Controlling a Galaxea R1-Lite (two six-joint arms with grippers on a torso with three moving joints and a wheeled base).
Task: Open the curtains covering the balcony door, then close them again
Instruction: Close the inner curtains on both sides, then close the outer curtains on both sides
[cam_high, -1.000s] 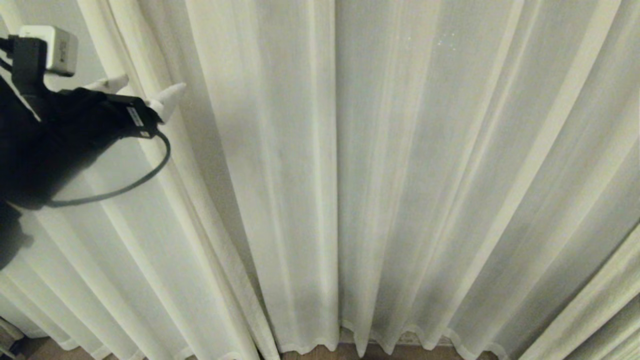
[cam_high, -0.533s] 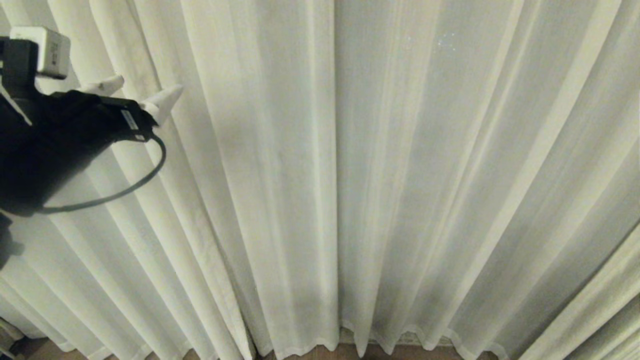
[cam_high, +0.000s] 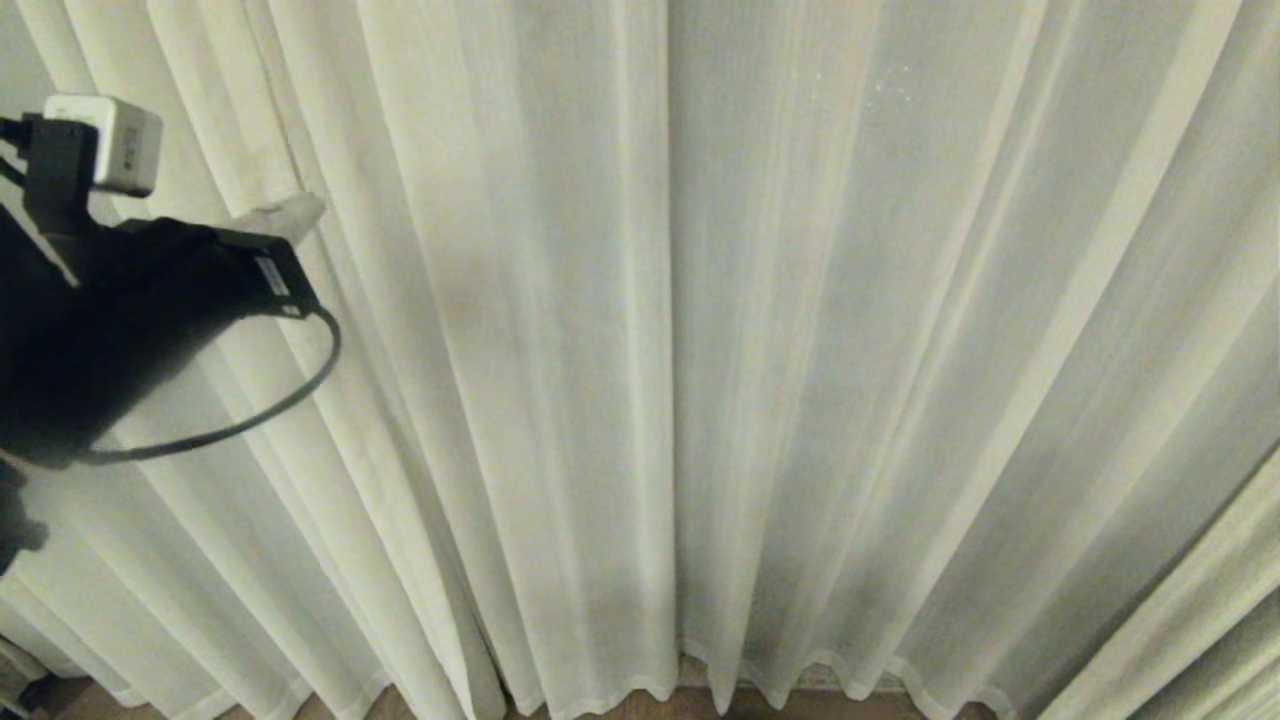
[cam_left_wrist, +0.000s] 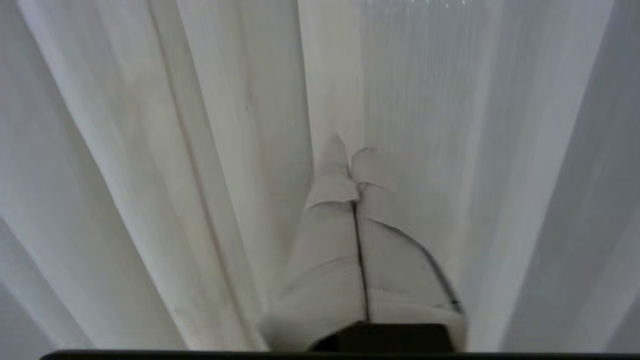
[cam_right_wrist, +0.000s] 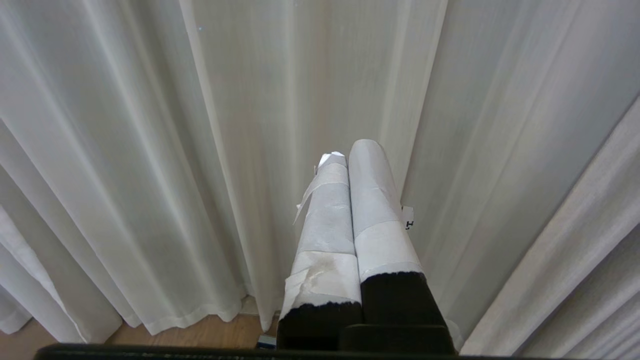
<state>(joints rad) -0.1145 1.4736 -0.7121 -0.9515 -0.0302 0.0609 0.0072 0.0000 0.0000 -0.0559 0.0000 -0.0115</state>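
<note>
My left tool is at the left of the head view, fingers pinched together, empty, in front of the curtains; the wrist view shows their own white wrapping. Curtains hang drawn across the whole view, wavy hem just above the wood floor. My right tool is together, empty, pointing at the fabric, near it.

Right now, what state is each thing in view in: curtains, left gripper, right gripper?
curtains: drawn shut, hanging to the floor, no door glass showing.
left gripper: shut, holding nothing, in front of the curtains, at the left.
right gripper: shut, holding nothing, pointing at the curtains.
</note>
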